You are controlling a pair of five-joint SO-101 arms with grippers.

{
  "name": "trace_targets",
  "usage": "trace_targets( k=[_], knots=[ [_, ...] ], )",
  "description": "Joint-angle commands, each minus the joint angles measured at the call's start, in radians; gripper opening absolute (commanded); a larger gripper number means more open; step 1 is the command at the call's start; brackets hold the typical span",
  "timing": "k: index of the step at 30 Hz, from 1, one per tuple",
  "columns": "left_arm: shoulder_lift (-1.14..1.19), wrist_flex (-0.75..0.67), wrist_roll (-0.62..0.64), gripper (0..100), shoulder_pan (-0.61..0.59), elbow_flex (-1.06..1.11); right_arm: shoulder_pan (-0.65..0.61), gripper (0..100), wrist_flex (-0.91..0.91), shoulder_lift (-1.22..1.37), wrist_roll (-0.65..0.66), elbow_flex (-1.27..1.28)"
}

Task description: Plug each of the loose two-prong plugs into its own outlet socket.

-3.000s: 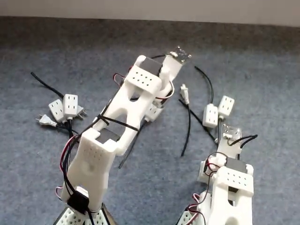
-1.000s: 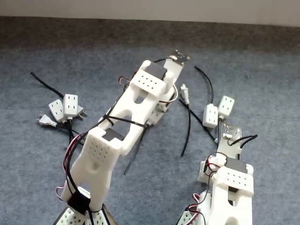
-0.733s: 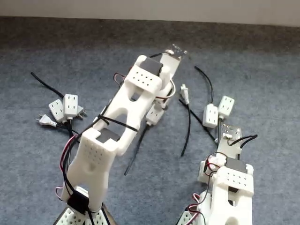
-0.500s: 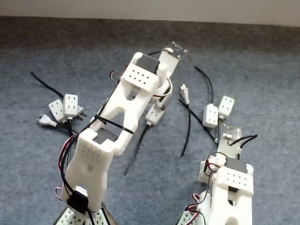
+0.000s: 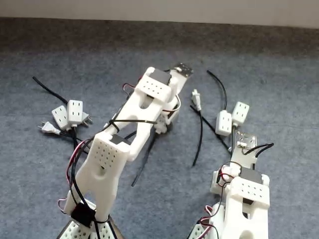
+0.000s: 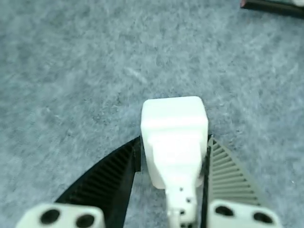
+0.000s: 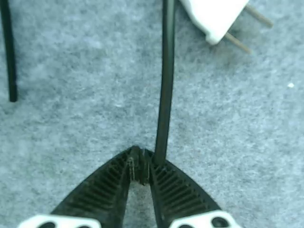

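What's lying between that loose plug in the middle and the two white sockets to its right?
Between the plug and the sockets, the high view shows black cords crossing bare carpet.

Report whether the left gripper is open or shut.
Part open around the white block. The left gripper has its fingers on both sides of the block, not yet closed on it.

Light is soft, even, fairly bright; a faint shadow lies on the table [image 5: 279, 74] under the left arm [image 5: 142, 107]; the white socket [image 6: 174, 128] looks nearly washed out.
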Motion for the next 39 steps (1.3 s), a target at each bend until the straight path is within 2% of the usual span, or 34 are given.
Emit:
trace_targets(
  k=[1, 6, 9, 14, 17, 22, 27, 31, 35, 39],
  knots=[
    [0.001, -0.034, 0.002, 19, 0.018, -0.007, 0.008, 0.9, -0.027, -0.004, 0.000, 0.001],
    [-0.007, -0.095, 0.003, 0, 0.018, -0.027, 0.008, 0.9, -0.027, -0.004, 0.000, 0.001],
    [-0.008, -0.086, 0.006, 4, -0.013, -0.151, 0.008, 0.9, -0.027, -0.004, 0.000, 0.001],
    [-0.001, -0.092, 0.098, 4, -0.114, -0.450, 0.008, 0.9, -0.027, -0.004, 0.000, 0.001],
    [0.001, -0.164, 0.097, 6, -0.154, -0.555, 0.008, 0.9, -0.027, -0.004, 0.000, 0.001],
    [0.001, -0.374, 0.097, 10, -0.194, -0.544, 0.008, 0.9, -0.027, -0.004, 0.000, 0.001],
    [0.002, -0.591, -0.009, 10, -0.182, -0.386, 0.008, 0.9, -0.027, -0.004, 0.000, 0.001],
    [0.048, -0.733, -0.025, 10, -0.188, -0.257, 0.008, 0.9, -0.027, -0.004, 0.000, 0.002],
    [0.136, -0.730, -0.025, 17, -0.211, -0.268, 0.008, 0.9, -0.027, -0.004, 0.002, 0.002],
    [0.117, -0.591, -0.025, 20, -0.245, -0.394, 0.008, 0.9, -0.027, -0.004, 0.017, 0.002]
  ],
)
